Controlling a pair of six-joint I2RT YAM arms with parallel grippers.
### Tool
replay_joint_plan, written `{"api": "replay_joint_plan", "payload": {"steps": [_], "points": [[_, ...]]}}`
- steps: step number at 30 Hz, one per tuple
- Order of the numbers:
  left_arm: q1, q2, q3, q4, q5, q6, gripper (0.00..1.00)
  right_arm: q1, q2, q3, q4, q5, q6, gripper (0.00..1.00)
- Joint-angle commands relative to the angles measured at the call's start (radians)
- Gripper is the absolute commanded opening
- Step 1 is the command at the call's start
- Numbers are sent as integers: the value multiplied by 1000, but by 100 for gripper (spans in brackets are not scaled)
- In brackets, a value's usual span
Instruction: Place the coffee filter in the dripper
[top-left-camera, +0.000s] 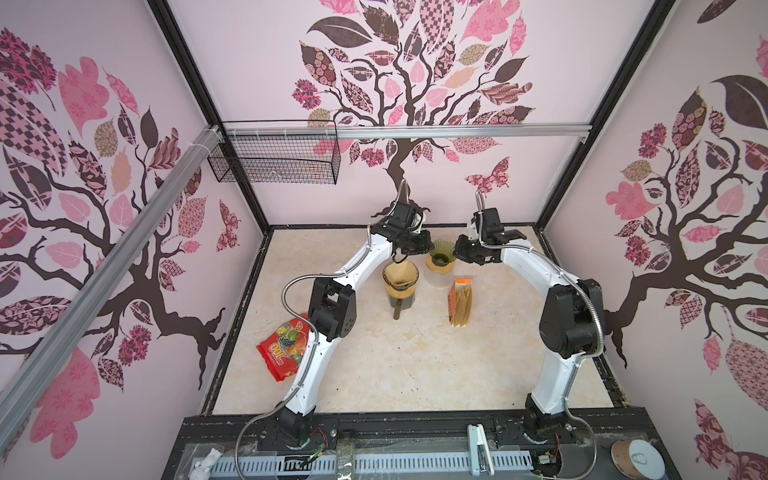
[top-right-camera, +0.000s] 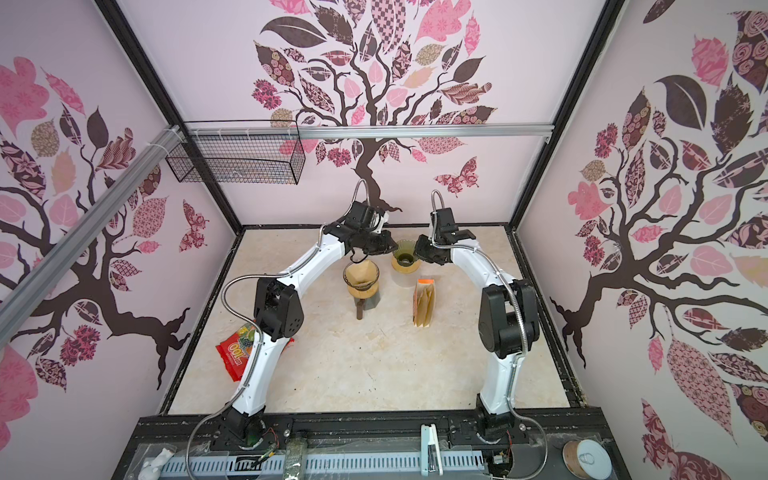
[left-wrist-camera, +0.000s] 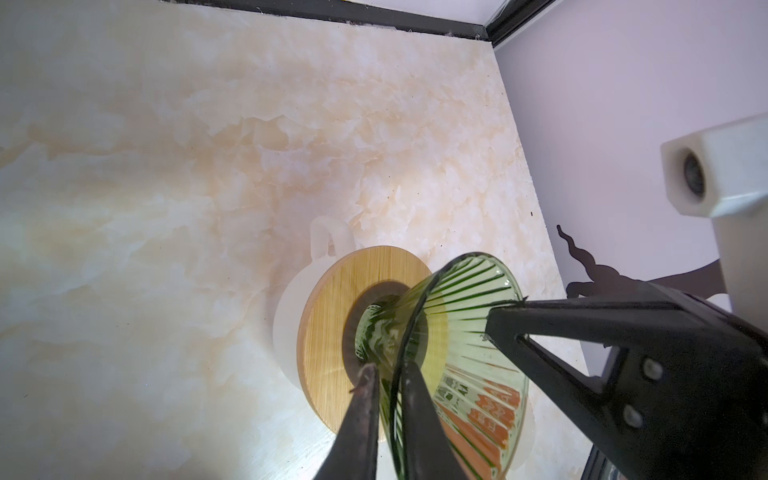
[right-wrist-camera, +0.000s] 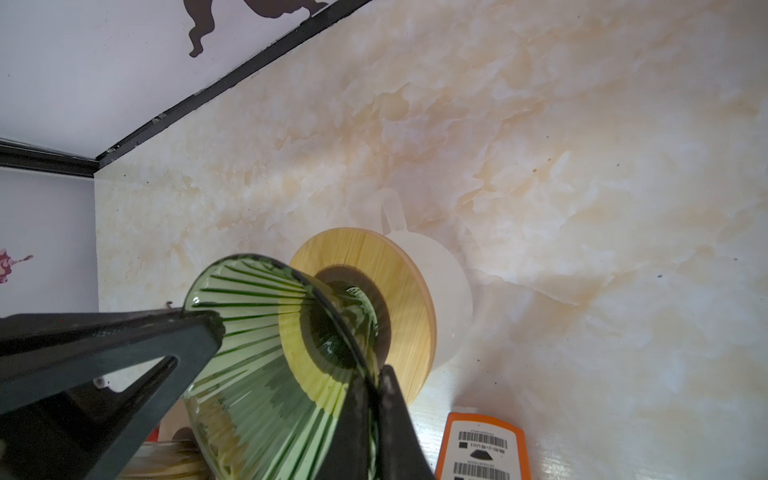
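Red snack bag (top-left-camera: 286, 351) at table's left side: big white "100", seen upside down in both top views; smaller print under it was too small to read. Orange filter pack (right-wrist-camera: 482, 449): white label carried 2 barcodes with digit rows, illegible. Orange characters showed through green dripper (left-wrist-camera: 457, 316) glass, distorted, unreadable.

Left gripper (left-wrist-camera: 388, 368) and right gripper (right-wrist-camera: 376, 372) flank the green dripper (top-left-camera: 441, 249), blocking both sides; a filter-lined dripper (top-left-camera: 400, 279) and filter packet (top-left-camera: 460, 303) stand just in front, bare table (left-wrist-camera: 208, 166) behind it.
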Motion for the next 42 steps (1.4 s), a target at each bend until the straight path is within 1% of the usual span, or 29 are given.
{"api": "replay_joint_plan", "payload": {"steps": [1, 4, 14, 21, 24, 28, 32, 42], "points": [[1, 14, 41, 17, 6, 0, 13, -9, 42, 37, -13, -9, -20, 8], [0, 6, 31, 16, 0, 1, 10, -10, 37, 40, -5, -17, -17, 9], [1, 2, 24, -5, -30, 9, 9, -31, 20, 40, 19, -53, -2, 19], [0, -2, 21, 10, -14, 4, 9, -46, 0, 28, 49, -97, 18, 22], [0, -2, 20, 11, -8, 2, 9, -53, -24, 6, 82, -116, 33, 22], [0, -5, 18, 14, -5, -1, 9, -55, -22, 7, 83, -132, 34, 21], [0, -8, 18, 17, -4, -6, 9, -55, -22, 2, 84, -131, 38, 16], [0, -19, -1, 17, -4, -2, 9, -57, -16, -6, 82, -112, 41, 8]]}}
